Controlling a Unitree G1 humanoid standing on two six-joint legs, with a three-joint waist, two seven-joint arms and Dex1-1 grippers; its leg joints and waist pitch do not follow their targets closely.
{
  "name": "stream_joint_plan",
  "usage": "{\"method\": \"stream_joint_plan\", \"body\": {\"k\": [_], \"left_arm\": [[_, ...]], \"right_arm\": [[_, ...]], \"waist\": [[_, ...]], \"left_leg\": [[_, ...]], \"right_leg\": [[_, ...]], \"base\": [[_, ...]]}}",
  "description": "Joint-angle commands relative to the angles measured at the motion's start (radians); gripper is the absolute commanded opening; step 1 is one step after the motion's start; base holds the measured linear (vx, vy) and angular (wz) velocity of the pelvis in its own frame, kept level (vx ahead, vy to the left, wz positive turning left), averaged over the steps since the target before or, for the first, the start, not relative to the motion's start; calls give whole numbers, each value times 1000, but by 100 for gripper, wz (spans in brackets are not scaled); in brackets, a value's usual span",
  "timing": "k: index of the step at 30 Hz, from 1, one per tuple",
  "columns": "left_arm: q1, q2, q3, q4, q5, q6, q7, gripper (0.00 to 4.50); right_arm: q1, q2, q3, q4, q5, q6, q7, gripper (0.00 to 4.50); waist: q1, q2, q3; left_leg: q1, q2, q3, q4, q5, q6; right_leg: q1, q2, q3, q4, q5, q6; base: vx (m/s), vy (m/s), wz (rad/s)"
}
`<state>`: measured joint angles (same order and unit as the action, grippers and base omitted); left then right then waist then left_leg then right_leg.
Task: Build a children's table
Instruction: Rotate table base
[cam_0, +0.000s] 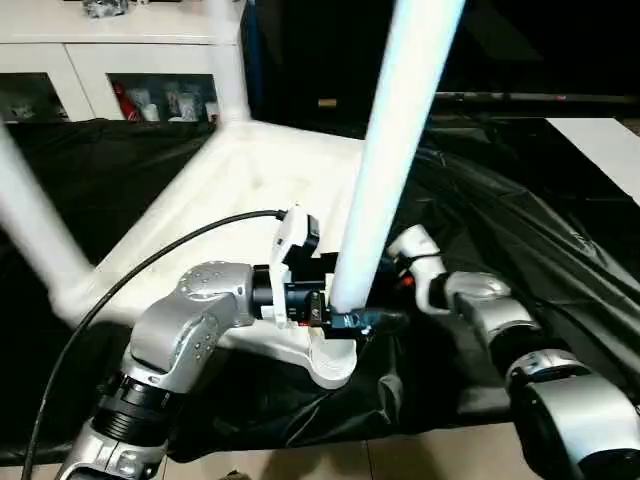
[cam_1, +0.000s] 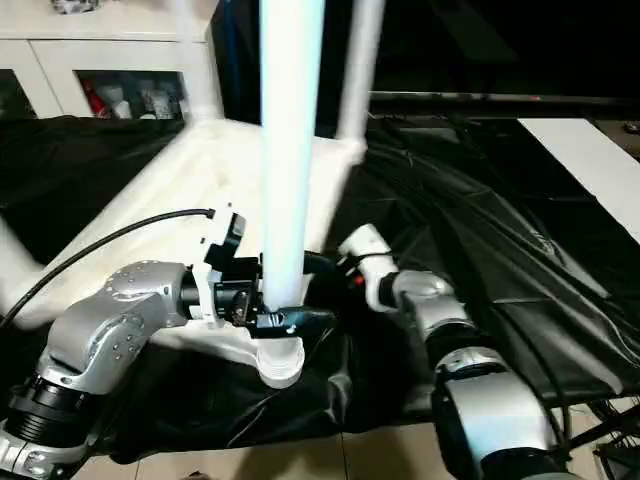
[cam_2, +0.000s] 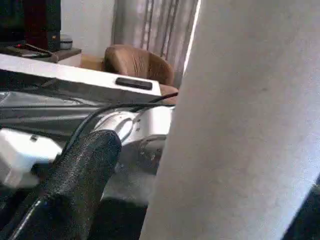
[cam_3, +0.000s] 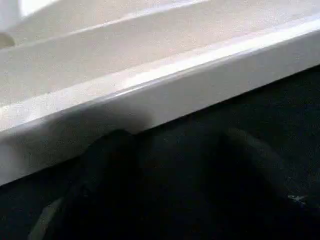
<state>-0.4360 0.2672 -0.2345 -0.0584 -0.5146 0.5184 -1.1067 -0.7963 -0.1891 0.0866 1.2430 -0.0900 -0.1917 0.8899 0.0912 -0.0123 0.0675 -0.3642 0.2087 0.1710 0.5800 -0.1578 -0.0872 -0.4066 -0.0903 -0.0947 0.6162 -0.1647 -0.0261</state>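
One black cloth (cam_0: 520, 230) covers the surface, white cabinet (cam_0: 120, 60) behind; left jaws hold a leg (cam_0: 385, 170), right jaws unclear.

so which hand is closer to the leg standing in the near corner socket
Left. The left hand sits around the base of the upright leg, just above the socket. The right hand is off to the leg's right, by the tabletop edge.

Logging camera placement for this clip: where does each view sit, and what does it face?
Left eye: on the head, looking down at the upturned tabletop; both silver forearms show.
Right eye: beside it, same scene; left end effector closed around the near leg.
Left wrist: along its own finger at that leg.
Right wrist: at the tabletop's rim over black cloth.
Shared: the near leg appears in both eye views and the left wrist view.
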Motion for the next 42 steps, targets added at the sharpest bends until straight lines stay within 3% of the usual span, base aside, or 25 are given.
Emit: {"method": "stream_joint_plan", "body": {"k": [1,4,7,9,11,14,16,17,18,19,20,21,24,25,26,27,31,32,33,35,37,40,41,42], "left_arm": [[-31,-32,-45,29,33,-35,17,447],[-36,-37,-43,45,48,-49,22,447],[-59,-33,-37,112,125,-102,87,447],[-72,-26,-37,154,173,-136,126,447],[-78,-18,-37,179,204,-159,149,447],[-84,32,-19,241,281,-220,198,447],[-62,65,-8,227,263,-219,153,447],[-60,67,-8,225,261,-218,147,447],[-27,97,-9,187,224,-198,77,447],[-22,101,-10,183,219,-194,67,447],[-6,125,-20,171,211,-187,29,447],[0,139,-29,171,213,-187,12,447],[9,179,-56,178,223,-184,-33,447],[9,189,-64,183,232,-190,-40,447],[2,203,-76,202,248,-192,-43,447],[-5,209,-83,218,262,-197,-42,447],[-40,253,-123,311,380,-237,-35,412],[-41,260,-126,313,390,-234,-33,407],[-42,264,-127,313,395,-231,-31,394],[-35,268,-120,297,381,-203,-25,371],[-34,269,-119,294,379,-197,-19,367],[-24,269,-104,302,380,-234,-7,325],[-18,271,-96,294,369,-234,-19,323],[-14,272,-90,288,363,-234,-29,316]], "right_arm": [[-26,54,35,2,-24,-40,-26,321],[-28,58,33,5,-26,-50,-57,321],[-28,59,16,6,-26,-72,-129,321],[-31,56,3,9,-25,-77,-161,321],[-34,51,-9,9,-19,-73,-186,321],[-42,19,-77,-12,40,-72,-199,321],[-37,-5,-99,-36,71,-78,-155,321],[-36,-7,-100,-38,73,-78,-148,321],[-18,-32,-100,-75,95,-73,-51,321],[-15,-36,-99,-80,97,-73,-37,321],[3,-58,-88,-112,104,-63,40,321],[13,-71,-80,-131,105,-56,83,321],[45,-130,-33,-184,76,-53,187,321],[52,-147,-21,-195,66,-53,208,321],[62,-171,-7,-220,57,-46,237,321],[67,-184,1,-235,53,-41,253,321],[146,-250,31,-437,78,23,346,321],[168,-257,27,-485,87,31,344,321],[185,-263,23,-520,93,38,343,321],[221,-275,8,-593,105,60,325,321],[229,-278,4,-609,108,66,318,321],[278,-274,-12,-715,146,133,301,321],[293,-272,-12,-745,150,149,293,321],[310,-272,-12,-781,154,171,286,321]], "waist": [[11,-2,-71],[9,-1,-71],[9,1,-71],[7,-2,-72],[9,0,-72],[8,0,-70],[9,-1,-71],[9,-2,-71],[11,10,-72],[9,4,-72],[14,17,-74],[14,13,-75],[25,22,-79],[27,18,-78],[32,28,-81],[32,24,-79],[39,16,-75],[40,11,-75],[45,14,-75],[42,5,-72],[40,8,-73],[39,9,-72],[40,16,-71],[38,13,-71]], "left_leg": [[4,23,0,-64,-298,28],[6,22,-2,-66,-317,19],[11,20,-2,-66,-327,16],[6,20,-5,-68,-321,15],[14,19,-3,-66,-331,14],[9,18,-5,-69,-343,13],[9,17,-5,-68,-346,17],[11,17,-4,-67,-340,18],[13,18,-5,-66,-341,19],[4,20,-4,-68,-329,24],[11,20,-2,-65,-329,24],[7,22,-1,-65,-327,34],[10,23,-1,-63,-309,37],[8,21,-1,-63,-303,40],[13,21,0,-60,-302,39],[11,20,1,-59,-306,43],[8,17,-1,-62,-316,47],[9,19,-2,-62,-316,46],[11,20,-3,-63,-314,42],[5,18,-5,-66,-312,37],[9,17,-4,-64,-319,34],[10,17,-5,-65,-321,37],[10,17,-5,-66,-323,36],[9,18,-6,-67,-328,33]], "right_leg": [[53,-55,47,-78,-344,-208],[52,-56,47,-82,-373,-189],[47,-54,49,-83,-365,-185],[54,-57,48,-82,-365,-180],[47,-55,49,-85,-370,-178],[50,-54,47,-86,-392,-163],[52,-56,46,-87,-411,-149],[49,-55,46,-87,-409,-151],[50,-56,47,-86,-402,-158],[54,-53,46,-82,-375,-167],[48,-51,46,-79,-348,-183],[52,-48,46,-77,-315,-193],[53,-45,45,-71,-243,-227],[55,-45,45,-71,-231,-229],[52,-46,46,-67,-220,-240],[52,-43,45,-69,-221,-239],[57,-43,46,-81,-307,-179],[55,-49,47,-82,-340,-167],[53,-52,48,-84,-363,-155],[55,-52,46,-86,-391,-146],[50,-55,45,-91,-427,-141],[48,-52,45,-93,-431,-133],[48,-51,46,-95,-430,-129],[48,-51,45,-95,-430,-127]], "base": [[0,0,0],[0,0,0],[0,0,0],[0,0,0],[0,0,0],[0,0,0],[0,0,0],[0,0,0],[0,0,0],[0,0,0],[0,0,0],[0,0,0],[0,0,0],[0,0,0],[0,0,0],[0,0,0],[0,0,0],[0,0,0],[0,0,0],[0,0,0],[0,0,0],[0,0,0],[0,0,0],[0,0,0]]}}
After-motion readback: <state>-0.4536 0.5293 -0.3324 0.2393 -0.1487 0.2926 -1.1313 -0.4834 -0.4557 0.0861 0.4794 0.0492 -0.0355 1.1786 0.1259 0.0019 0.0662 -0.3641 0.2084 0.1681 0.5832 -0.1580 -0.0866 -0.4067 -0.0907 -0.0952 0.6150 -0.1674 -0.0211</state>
